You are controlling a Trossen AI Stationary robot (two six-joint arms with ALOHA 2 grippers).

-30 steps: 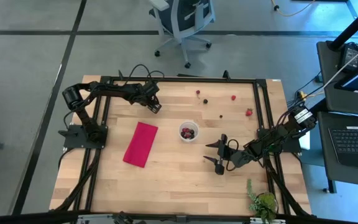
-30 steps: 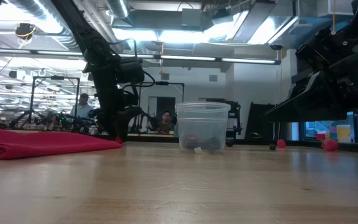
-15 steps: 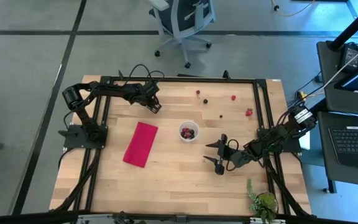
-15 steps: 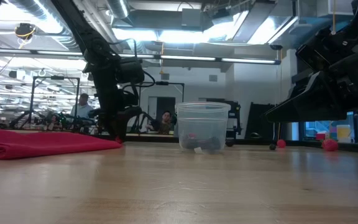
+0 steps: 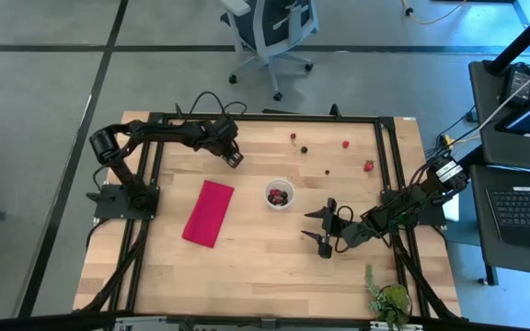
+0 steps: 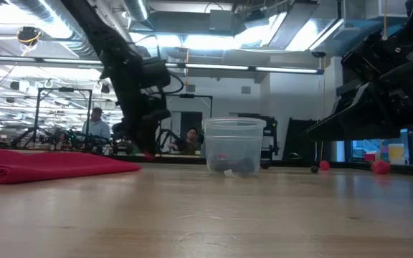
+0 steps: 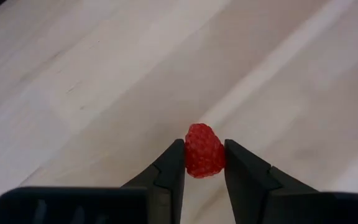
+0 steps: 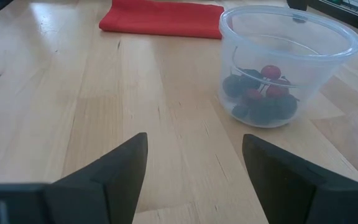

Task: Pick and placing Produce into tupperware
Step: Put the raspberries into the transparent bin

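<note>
My left gripper (image 7: 204, 163) is clamped on a bumpy, bright red raspberry (image 7: 204, 151), one dark finger pressed against each side of it, above the pale wood grain of the tabletop (image 5: 247, 267). From overhead I see that gripper (image 5: 232, 156) over the far left part of the tabletop, beyond the far end of the flat magenta cloth (image 5: 208, 212).

The tupperware (image 5: 279, 195), a small round cup of clear thin plastic, stands near the middle of the tabletop, and through its wall I can make out a heap of dark cherries (image 8: 260, 99) with a couple of brighter red ones on top.

More loose fruits (image 5: 345, 143) lie scattered toward the far right corner.

My right gripper (image 5: 324, 228) waits to the right of the cup, nearer the front edge, fingers spread wide and holding nothing.
</note>
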